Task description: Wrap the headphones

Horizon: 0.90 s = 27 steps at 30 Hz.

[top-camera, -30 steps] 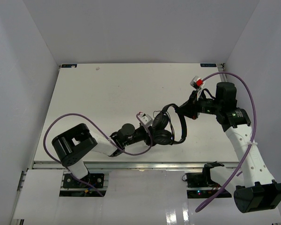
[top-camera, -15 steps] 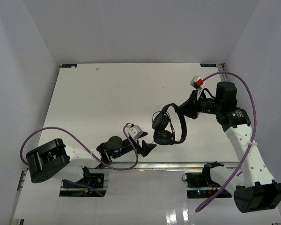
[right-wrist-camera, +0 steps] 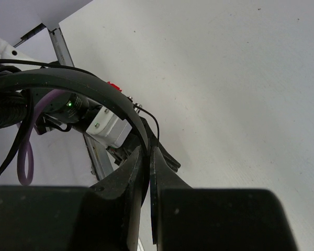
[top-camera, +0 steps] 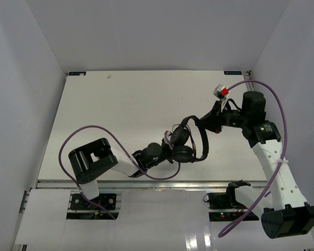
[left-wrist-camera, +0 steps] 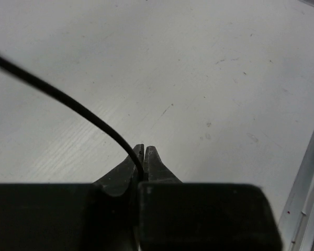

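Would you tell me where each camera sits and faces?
Top external: above and behind, looking down on the table; left arm and right arm show.
Left wrist: on the left gripper, looking along its shut jaws at the cord.
Right wrist: on the right gripper, clamping the headband.
Shared: both wrist views show the table.

Between left hand and right hand, headphones (toward near edge of table)
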Available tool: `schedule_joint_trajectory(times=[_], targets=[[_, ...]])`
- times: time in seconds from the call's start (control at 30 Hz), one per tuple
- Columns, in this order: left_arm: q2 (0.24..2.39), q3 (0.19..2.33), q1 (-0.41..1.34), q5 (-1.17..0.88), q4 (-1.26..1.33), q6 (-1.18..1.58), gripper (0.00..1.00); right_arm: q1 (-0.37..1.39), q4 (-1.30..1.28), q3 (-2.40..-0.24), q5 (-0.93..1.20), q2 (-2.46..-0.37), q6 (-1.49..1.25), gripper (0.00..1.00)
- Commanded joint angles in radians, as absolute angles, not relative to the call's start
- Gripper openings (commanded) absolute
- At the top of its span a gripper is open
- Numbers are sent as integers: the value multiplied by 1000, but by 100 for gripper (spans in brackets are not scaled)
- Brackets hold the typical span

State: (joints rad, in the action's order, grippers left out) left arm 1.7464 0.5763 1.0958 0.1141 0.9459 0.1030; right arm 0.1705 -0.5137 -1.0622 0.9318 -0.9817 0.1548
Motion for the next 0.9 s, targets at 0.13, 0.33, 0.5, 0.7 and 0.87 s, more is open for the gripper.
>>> schedule_joint_trajectory(times=[0.13,0.33,0.5,0.7,0.87], targets=[[1695,538,1094,74,1053,173,0,164,-474,-1102,954,-957,119,8],[1637,420,1098,5,1131,319,0,162,-457,-1116,825,-968,65,8],[1639,355,1128,-48,1206,437,0,160,-402,-1121,658,-1003,-4,8],[1643,357,1211,-61,1159,493,0,158,-306,-1130,449,-1062,-92,8],[1588,375,1279,-43,1037,496,0,161,-251,-1091,201,-1078,-112,8]])
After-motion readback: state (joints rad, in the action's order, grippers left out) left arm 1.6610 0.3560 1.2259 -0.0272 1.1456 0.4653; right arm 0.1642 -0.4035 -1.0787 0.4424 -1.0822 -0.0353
